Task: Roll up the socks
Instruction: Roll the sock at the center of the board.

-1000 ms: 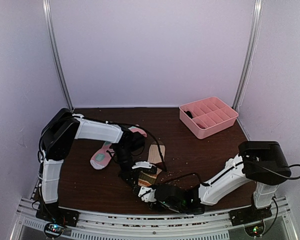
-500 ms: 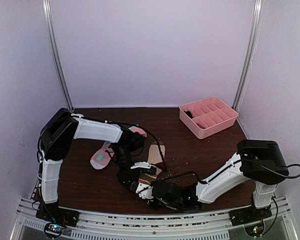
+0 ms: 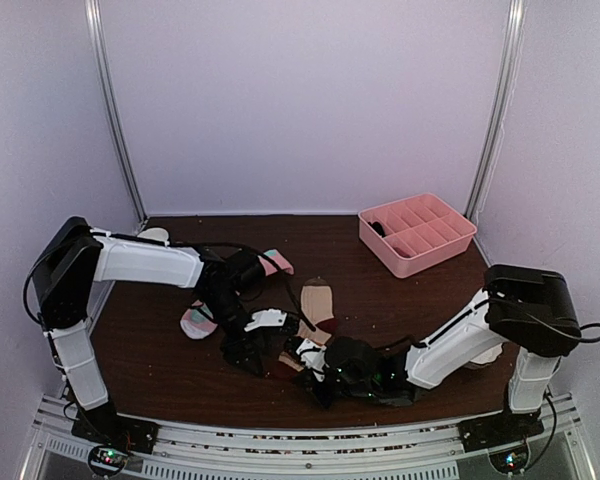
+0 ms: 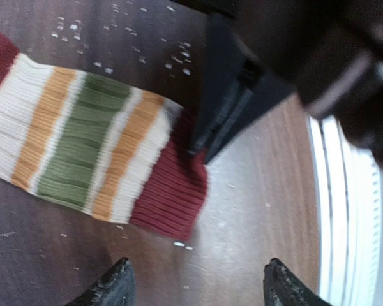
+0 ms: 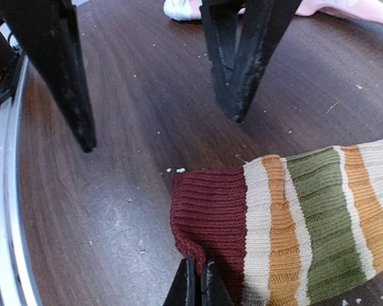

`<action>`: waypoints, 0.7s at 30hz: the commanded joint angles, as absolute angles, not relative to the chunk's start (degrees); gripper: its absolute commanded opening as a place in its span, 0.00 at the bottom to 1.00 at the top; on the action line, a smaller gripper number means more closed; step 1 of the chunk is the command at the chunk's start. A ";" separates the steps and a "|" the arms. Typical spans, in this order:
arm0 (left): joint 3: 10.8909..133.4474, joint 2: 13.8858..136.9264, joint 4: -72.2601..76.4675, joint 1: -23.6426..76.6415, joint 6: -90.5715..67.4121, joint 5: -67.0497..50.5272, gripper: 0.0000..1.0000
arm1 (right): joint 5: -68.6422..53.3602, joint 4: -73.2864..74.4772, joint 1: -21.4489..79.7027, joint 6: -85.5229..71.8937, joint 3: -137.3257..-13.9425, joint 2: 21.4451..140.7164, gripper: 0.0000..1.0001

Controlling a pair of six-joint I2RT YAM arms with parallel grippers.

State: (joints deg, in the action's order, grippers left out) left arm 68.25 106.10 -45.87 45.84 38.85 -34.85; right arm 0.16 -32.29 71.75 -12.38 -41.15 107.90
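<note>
The beige sock (image 3: pixel 318 302) lies flat near the middle of the table, with its maroon toe away from me. Its striped leg ends in a maroon cuff (image 5: pixel 210 213). My right gripper (image 5: pixel 198 284) is shut on the near edge of that cuff. My left gripper (image 4: pixel 198 290) is open just beside the cuff (image 4: pixel 172 191), over bare wood, with nothing between its fingers. In the right wrist view its two dark fingers (image 5: pixel 242 64) hang above the table beyond the cuff. The pink sock (image 3: pixel 198 320) with mint patches lies to the left, partly hidden under my left arm.
A pink divided tray (image 3: pixel 417 233) stands at the back right. Small white crumbs are scattered on the brown table (image 3: pixel 400 300). The metal rail of the table's near edge (image 4: pixel 345 210) runs close behind both grippers.
My left gripper has let go of the beige sock, opened and risen a little. The right gripper has shut on the cuff. The sock now lies stretched out.
</note>
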 commanded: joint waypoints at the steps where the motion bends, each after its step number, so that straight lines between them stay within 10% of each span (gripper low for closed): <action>1: 66.27 105.40 -37.24 46.87 38.16 -36.01 0.67 | -9.18 -32.70 68.70 -23.74 -40.40 108.29 0.00; 21: 57.76 103.24 -18.32 50.80 36.50 -28.24 0.67 | -24.08 -50.57 59.52 -46.84 -33.06 114.19 0.00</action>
